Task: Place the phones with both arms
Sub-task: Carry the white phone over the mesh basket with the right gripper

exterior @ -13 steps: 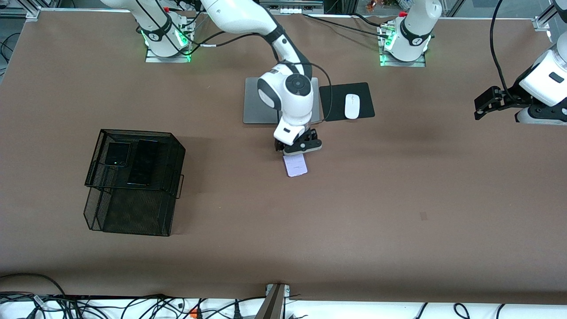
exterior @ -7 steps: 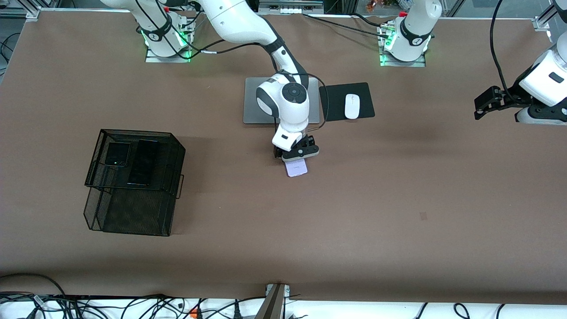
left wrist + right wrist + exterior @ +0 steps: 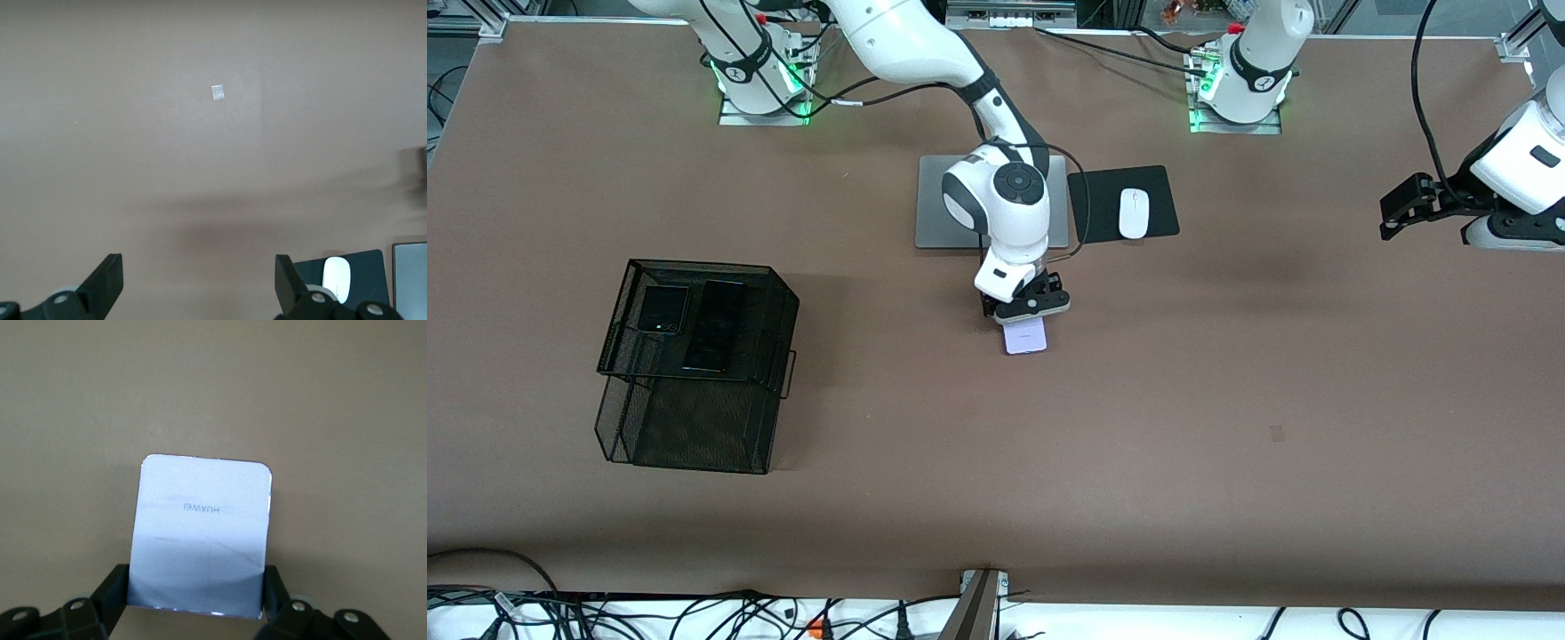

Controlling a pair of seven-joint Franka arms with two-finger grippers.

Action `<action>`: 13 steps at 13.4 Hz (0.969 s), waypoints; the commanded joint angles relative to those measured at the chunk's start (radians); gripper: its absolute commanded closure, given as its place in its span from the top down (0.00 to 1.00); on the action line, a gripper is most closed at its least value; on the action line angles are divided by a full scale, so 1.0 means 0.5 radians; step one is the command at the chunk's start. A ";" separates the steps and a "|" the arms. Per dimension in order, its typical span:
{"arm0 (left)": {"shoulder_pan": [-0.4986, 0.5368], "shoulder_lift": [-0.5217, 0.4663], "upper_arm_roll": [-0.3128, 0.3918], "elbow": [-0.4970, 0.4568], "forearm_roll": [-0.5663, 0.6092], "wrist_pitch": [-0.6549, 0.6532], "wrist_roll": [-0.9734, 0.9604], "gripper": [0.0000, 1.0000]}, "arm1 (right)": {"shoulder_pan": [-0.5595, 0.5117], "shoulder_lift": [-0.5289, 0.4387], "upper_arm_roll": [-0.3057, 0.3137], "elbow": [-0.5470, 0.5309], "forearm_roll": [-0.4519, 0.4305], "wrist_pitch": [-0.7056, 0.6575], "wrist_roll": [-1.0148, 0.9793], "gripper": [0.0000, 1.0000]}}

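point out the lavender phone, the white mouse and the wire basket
lavender phone point(image 3: 200, 533), right wrist view, middle of its pale back
white mouse point(image 3: 1134, 213), front view, middle of its top
wire basket point(image 3: 694, 440), front view, its mesh wall toward the camera

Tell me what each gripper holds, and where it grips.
Right gripper pinches the lavender phone by its two side edges, at one end. Left gripper is open, holding nothing.

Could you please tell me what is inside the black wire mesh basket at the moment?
In the mesh basket: a squarish black phone beside a long black phone. Nothing else shows through.
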 commanded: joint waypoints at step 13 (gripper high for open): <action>-0.020 0.011 -0.002 0.028 0.024 -0.063 0.023 1.00 | -0.546 -0.619 -0.877 -0.029 0.193 -1.359 -1.081 0.05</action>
